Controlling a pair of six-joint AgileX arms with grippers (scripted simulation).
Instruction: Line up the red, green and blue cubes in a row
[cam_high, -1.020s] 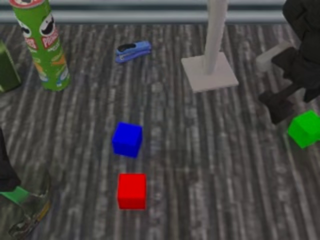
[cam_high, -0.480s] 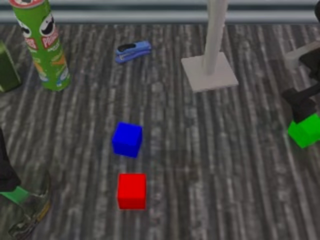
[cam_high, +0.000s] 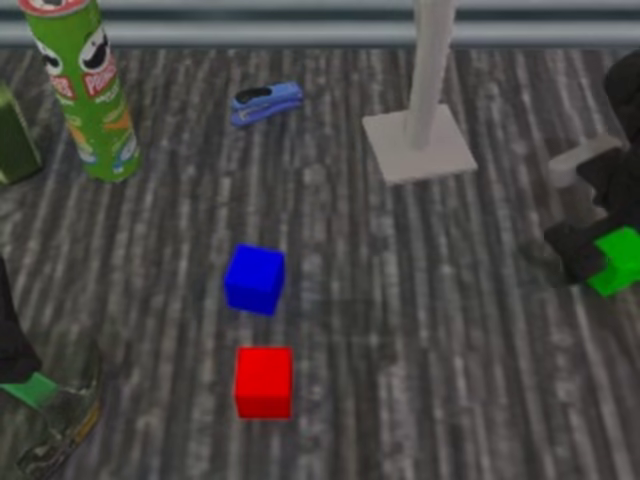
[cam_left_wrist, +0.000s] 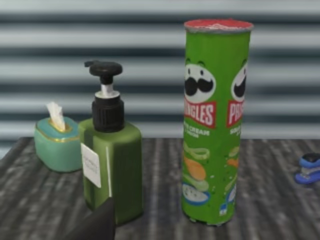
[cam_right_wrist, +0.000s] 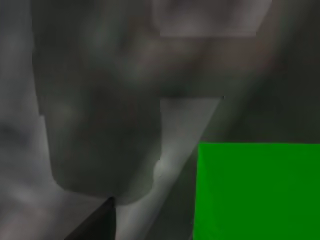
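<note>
Our right claw (cam_high: 600, 262) sits at the bench's (cam_high: 450, 330) right edge, right on the green cube (cam_high: 622, 262); one dark finger covers the cube's left side, but we cannot tell whether it is pinching. The blue cube (cam_high: 254, 279) lies near the middle of the bench with the red cube (cam_high: 264, 381) just below it in the top view, apart from it. Our left claw (cam_high: 15, 350) is parked at the left edge, and we cannot tell its state either.
</note>
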